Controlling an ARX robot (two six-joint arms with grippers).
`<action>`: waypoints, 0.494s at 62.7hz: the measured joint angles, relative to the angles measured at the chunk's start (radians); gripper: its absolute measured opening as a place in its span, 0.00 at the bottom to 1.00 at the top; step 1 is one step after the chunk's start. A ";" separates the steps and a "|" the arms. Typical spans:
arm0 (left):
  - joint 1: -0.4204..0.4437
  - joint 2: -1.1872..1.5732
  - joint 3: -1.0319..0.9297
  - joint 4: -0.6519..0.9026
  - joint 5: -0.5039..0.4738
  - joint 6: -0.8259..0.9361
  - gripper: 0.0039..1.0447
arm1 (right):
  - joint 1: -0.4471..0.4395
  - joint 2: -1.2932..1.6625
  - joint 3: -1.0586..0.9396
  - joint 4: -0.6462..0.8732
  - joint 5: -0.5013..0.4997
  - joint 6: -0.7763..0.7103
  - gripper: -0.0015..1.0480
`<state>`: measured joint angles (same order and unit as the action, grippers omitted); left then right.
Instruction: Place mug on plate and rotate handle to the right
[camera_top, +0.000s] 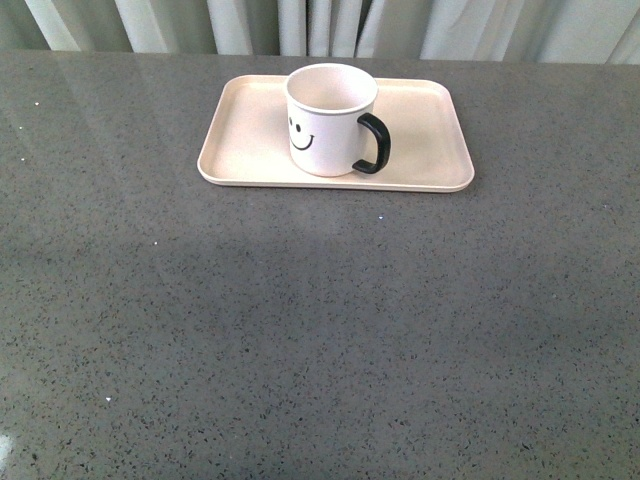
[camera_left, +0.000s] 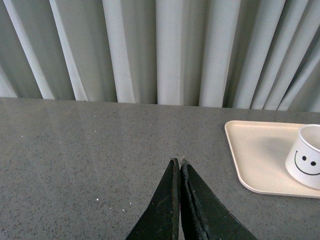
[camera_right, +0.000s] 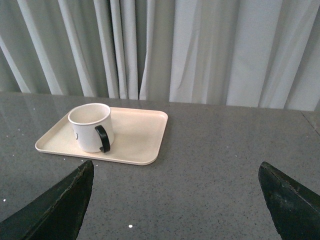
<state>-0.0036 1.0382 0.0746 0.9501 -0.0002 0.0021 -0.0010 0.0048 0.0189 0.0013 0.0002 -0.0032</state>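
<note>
On the speckled grey table (camera_top: 300, 340) lies one flat, round-cornered pale beige plate (camera_top: 430, 130), and upright on it stands one white cylindrical mug (camera_top: 325, 125) with a black smiley and one thick black handle (camera_top: 375, 143) pointing right. The left gripper (camera_left: 179, 167) is pinched together, empty; the right gripper (camera_right: 175, 170) gapes wide, empty.

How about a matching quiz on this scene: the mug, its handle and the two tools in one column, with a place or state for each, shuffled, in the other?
Column one:
1. mug
2. handle
3. left tool
4. right tool

Column two:
A. open, holding nothing
B. shut, holding nothing
C. standing upright on the plate
D. black, pointing right in the front view

Pairs: 1-C, 2-D, 3-B, 4-A
</note>
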 joint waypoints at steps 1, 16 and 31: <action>0.000 -0.023 -0.007 -0.018 0.000 0.000 0.01 | 0.000 0.000 0.000 0.000 0.000 0.000 0.91; 0.000 -0.243 -0.048 -0.193 0.000 0.000 0.01 | 0.000 0.000 0.000 0.000 0.000 0.000 0.91; 0.000 -0.406 -0.061 -0.336 0.000 0.000 0.01 | 0.000 0.000 0.000 0.000 0.000 0.000 0.91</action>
<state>-0.0036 0.6319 0.0135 0.6136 -0.0002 0.0021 -0.0010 0.0048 0.0189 0.0013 0.0002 -0.0032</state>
